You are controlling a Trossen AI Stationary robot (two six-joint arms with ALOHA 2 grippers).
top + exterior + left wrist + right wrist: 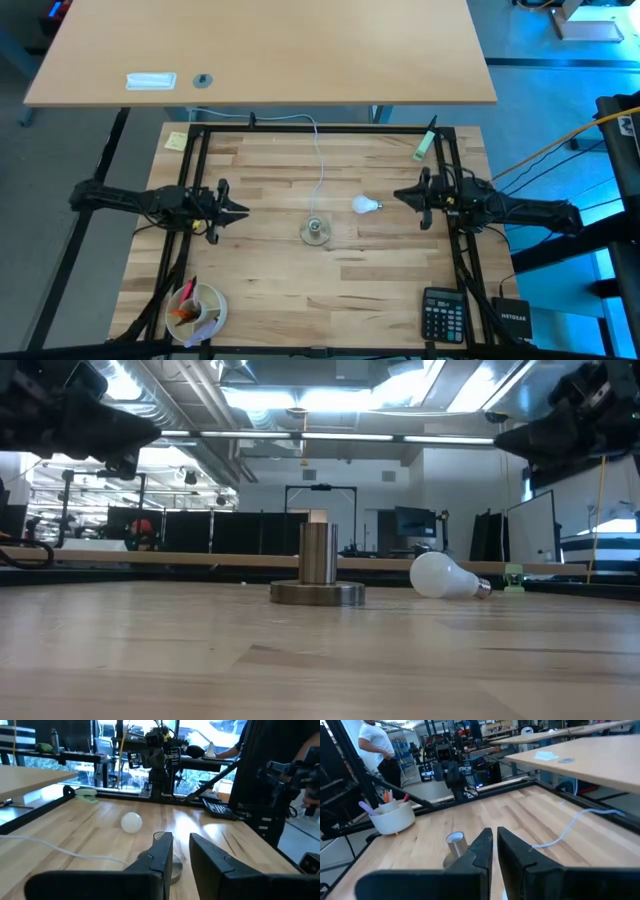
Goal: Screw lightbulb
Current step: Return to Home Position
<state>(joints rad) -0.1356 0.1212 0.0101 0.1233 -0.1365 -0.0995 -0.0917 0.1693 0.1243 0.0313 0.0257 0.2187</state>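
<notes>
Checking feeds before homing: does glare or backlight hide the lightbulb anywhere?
Low view: ceiling lights silhouette the left tool and right tool, but the lightbulb is plainly lit. High view: even light, no glare. Left wrist view: bright backdrop, lightbulb distinct.

White lightbulb (366, 205); silvery socket (315, 232); black calculator (443, 314).
</notes>
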